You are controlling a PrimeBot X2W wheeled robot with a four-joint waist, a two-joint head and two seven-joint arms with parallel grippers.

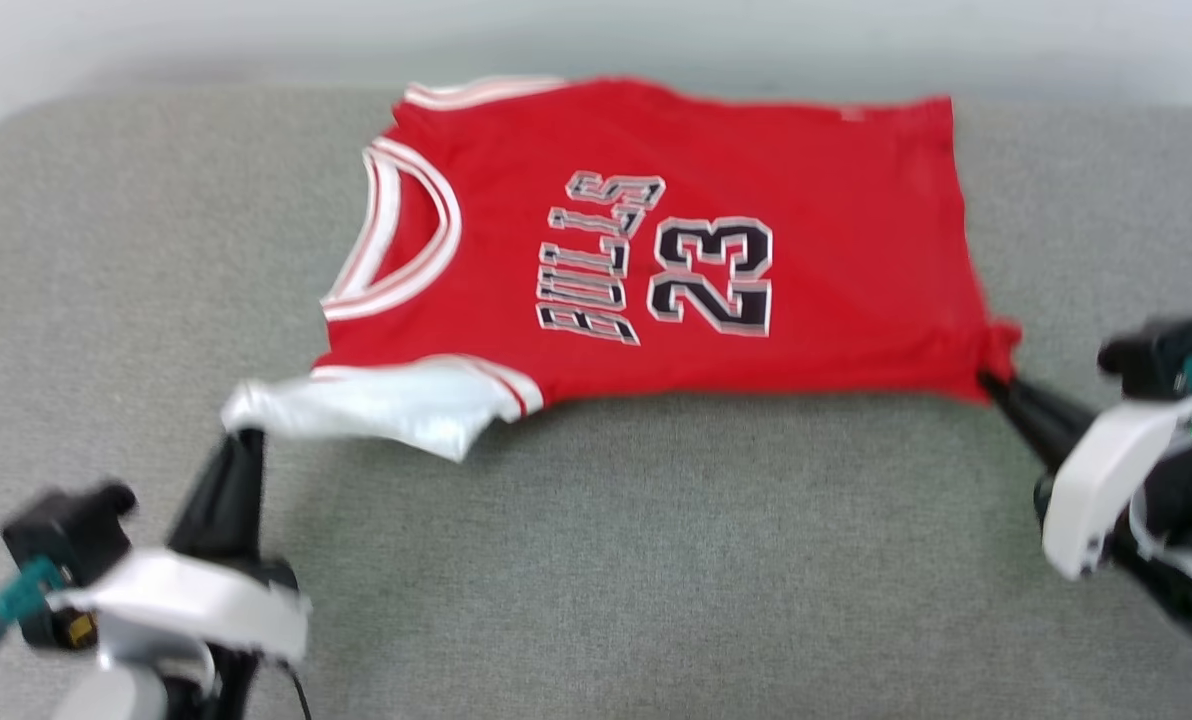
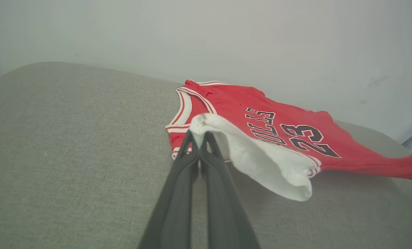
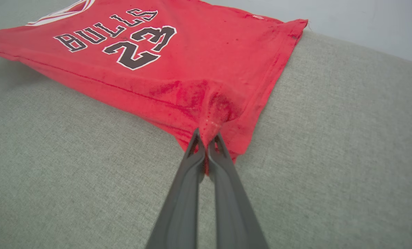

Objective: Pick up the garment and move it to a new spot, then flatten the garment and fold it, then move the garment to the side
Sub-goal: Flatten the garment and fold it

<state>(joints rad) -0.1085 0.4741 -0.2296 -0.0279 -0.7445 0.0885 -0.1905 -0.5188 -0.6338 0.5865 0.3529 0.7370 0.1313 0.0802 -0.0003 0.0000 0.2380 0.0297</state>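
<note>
Head view looks down on a broad grey upholstered surface [image 1: 596, 560], and the left wrist view shows a pale wall [image 2: 226, 34] rising behind it. The garment [image 1: 836, 200], a red jersey, lies spread front-up on the surface beyond both grippers. It reaches from one to the other, with its near edge drawn fairly straight between them. The left gripper [image 1: 246, 435] has its two dark fingers pressed together on the tip of the white sleeve [image 1: 376, 405]. From the pinch the sleeve runs forward and to that gripper's right, up to the red-and-white striped armhole band. The left wrist view shows the sleeve cloth lifted off the surface at the fingertips and casting a shadow below. The right gripper [image 1: 991, 380] is likewise clamped, its fingers closed on the near hem corner. The red cloth bunches into a small puckered peak just past its tips, and the body of the jersey fans out ahead and to its left. The white-striped neckline [image 1: 396, 250] lies ahead of the left gripper. Between the grippers, on the chest, sit the black white-edged letters "BULLS" [image 1: 586, 270]. Beside them, toward the right gripper, is the number "23" [image 1: 716, 275].
</note>
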